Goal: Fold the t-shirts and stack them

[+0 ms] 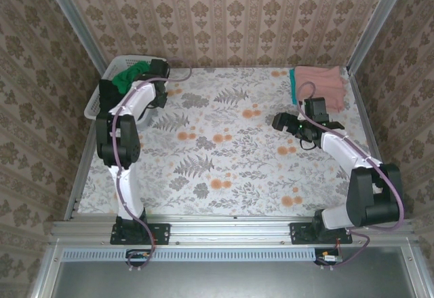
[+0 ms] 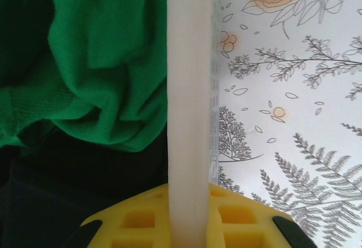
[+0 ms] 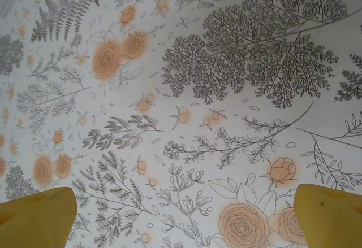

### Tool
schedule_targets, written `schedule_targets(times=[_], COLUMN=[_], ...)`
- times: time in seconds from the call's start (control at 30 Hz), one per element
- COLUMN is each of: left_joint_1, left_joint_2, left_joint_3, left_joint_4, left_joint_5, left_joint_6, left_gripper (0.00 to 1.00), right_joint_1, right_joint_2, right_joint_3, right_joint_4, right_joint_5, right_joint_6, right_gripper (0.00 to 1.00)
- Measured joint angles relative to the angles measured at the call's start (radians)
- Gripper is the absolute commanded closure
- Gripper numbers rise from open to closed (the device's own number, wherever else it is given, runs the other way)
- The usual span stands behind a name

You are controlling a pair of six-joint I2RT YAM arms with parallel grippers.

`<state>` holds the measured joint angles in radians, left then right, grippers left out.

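Plastic sits between my left fingers [image 2: 136, 220]: they are drawn in close on either side of the white wall of the basket [image 2: 189, 90] and look clamped on it. One finger is on the inside of the basket and the other on the outside, over the worktop [image 1: 224, 149]. The basket stands at the far left corner of the worktop, and my left arm reaches across to its right-hand wall.

Inside the basket, just left of that wall, the green t-shirt [image 2: 107, 61] lies crumpled in loose folds. Beneath it, low in the basket, is darker cloth that I take for the black t-shirt [image 2: 62, 186].

My right fingers [image 3: 37, 217] stand wide apart, hovering over bare flowered worktop on the right side, well apart from the basket. Beyond them, in the far right corner, the salmon pink t-shirt [image 1: 320, 81] lies folded flat on top of the teal t-shirt [image 1: 293, 86]. The teal one shows as a narrow edge along the pink one's left side.
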<state>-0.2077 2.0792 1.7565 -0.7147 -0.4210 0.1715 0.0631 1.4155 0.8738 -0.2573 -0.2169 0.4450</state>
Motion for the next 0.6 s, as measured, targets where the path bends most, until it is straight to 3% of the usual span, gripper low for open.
schedule_targets(times=[0.2,0.47,0.57,0.6], left_joint_1=[0.021,0.073,0.078,0.077], left_joint_2=[0.024,0.117,0.140,0.144], left_joint_3=[0.030,0.192,0.220,0.227], left_joint_4=[-0.005,-0.057,-0.066,-0.072], left_joint_5=[-0.010,-0.012,-0.015,-0.015], left_joint_6=[0.000,-0.015,-0.020,-0.022], left_gripper=[1.00,1.00,0.86,0.85], right_joint_1=[-0.001,-0.001,-0.001,-0.001], right_joint_2=[0.007,0.007,0.007,0.007], right_joint_3=[0.002,0.004,0.004,0.004], right_joint_4=[0.000,0.000,-0.001,-0.002], right_joint_5=[0.000,0.000,0.000,0.000], right_joint_6=[0.000,0.000,0.000,0.000], right_gripper=[0.00,0.00,0.00,0.00])
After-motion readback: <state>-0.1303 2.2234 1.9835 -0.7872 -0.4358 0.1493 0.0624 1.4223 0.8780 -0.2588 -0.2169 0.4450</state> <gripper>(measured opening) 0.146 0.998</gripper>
